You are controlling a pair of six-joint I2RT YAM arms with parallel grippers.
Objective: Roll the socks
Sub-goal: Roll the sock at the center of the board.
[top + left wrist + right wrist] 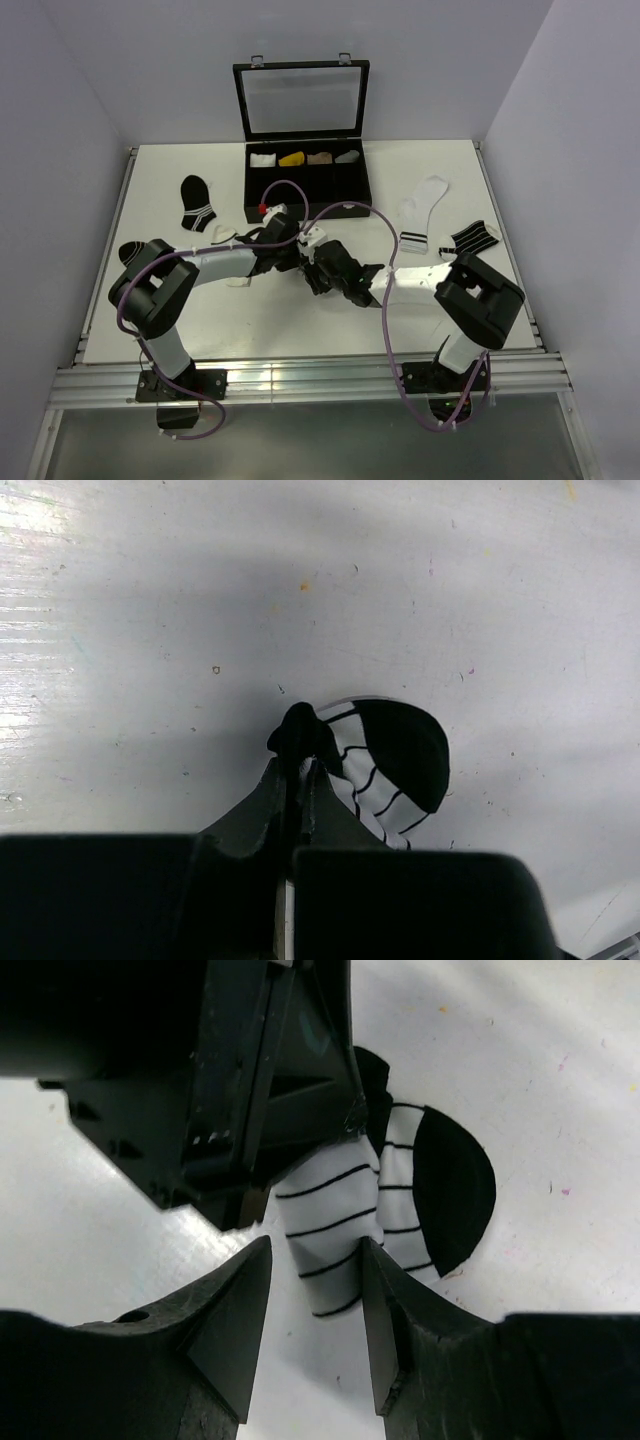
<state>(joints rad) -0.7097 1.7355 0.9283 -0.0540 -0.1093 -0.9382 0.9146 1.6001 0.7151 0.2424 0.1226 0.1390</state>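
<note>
- The lined sock point(330, 1210) lies in the middle of the worktop point(330, 335), its white part folded up over the black toe (the roll looks barely begun).
- The left fingers point(268, 802), pressed together, pinch its dark edge. The right fingers point(235, 1310) stand spread on either side of the white part, gripping nothing.
- Next, I judge, the right fingers must close on the fold and turn it over without pulling it out of that pinch.
- Count: two white socks, the plain sock point(425, 203) well off to the right; three black striped socks point(197, 205); one box point(300, 188).
</note>
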